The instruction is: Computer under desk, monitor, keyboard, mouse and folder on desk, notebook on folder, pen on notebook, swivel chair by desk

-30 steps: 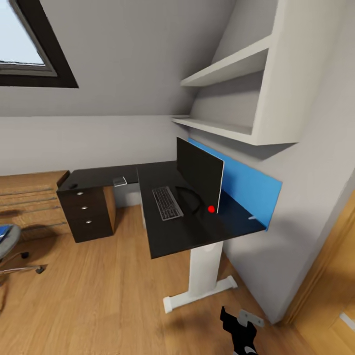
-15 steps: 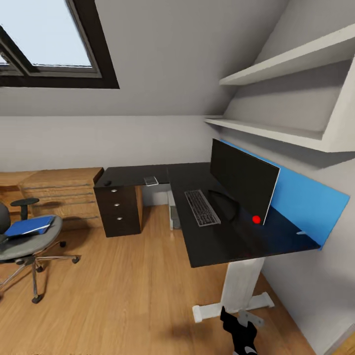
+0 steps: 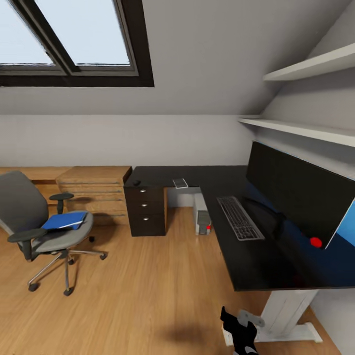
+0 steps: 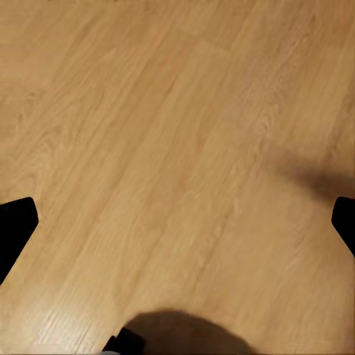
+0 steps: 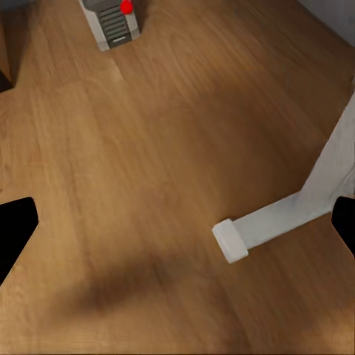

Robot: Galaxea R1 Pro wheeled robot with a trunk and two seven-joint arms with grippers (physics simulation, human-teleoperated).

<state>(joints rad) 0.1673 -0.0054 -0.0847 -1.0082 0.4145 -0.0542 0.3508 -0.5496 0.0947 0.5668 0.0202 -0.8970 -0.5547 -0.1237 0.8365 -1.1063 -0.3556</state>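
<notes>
My left gripper [image 4: 177, 222] hangs over bare floor [image 4: 148, 133], fingers wide apart; my right gripper [image 5: 177, 222] is spread just as wide above the floor by the worktop's white foot [image 5: 255, 225]. On the black worktop [image 3: 256, 266] stand the monitor [image 3: 296, 192] and, just beside it, the keyboard [image 3: 240, 218]. The computer [image 3: 201, 220] sits on the floor under the worktop. The folder [image 3: 65, 220] lies on the chair [image 3: 42, 227], well apart from the worktop, near the oak drawers [image 3: 93, 190].

Pincer [image 4: 177, 222] fingertips [image 4: 15, 222] spread wide above the wood-plank floor [image 4: 148, 133].
</notes>
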